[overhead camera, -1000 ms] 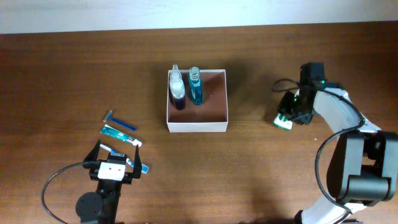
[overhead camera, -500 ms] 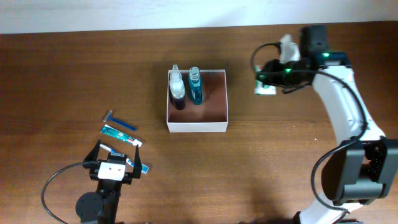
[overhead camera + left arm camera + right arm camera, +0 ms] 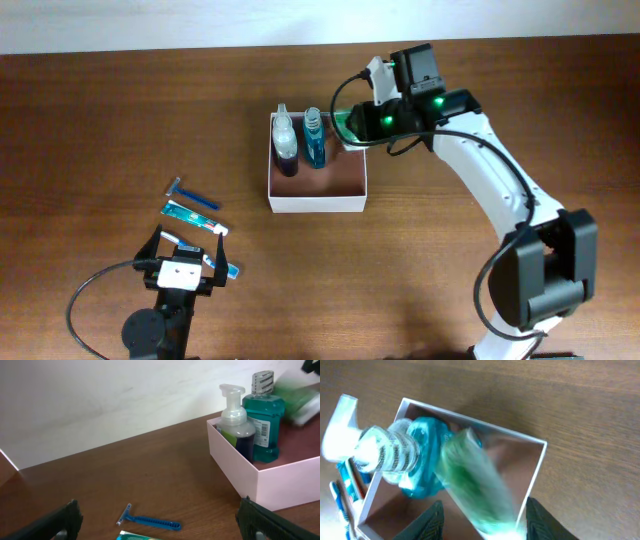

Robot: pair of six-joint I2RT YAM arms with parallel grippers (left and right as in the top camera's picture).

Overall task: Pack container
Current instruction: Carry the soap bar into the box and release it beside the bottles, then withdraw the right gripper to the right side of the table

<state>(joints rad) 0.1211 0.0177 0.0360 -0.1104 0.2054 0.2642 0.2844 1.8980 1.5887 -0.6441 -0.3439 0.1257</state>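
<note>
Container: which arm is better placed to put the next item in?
Right: the right pincer holds a green packet above the container's corner; the left pincer sits open, far off by the toothpaste.

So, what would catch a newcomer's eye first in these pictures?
First the right gripper, shut on a blurred green and white pack held over the far right corner of the container. Next, two bottles standing in its far left part: a teal bottle and a clear pump bottle. On the table to the left lie a blue razor and a teal and white tube.
</note>
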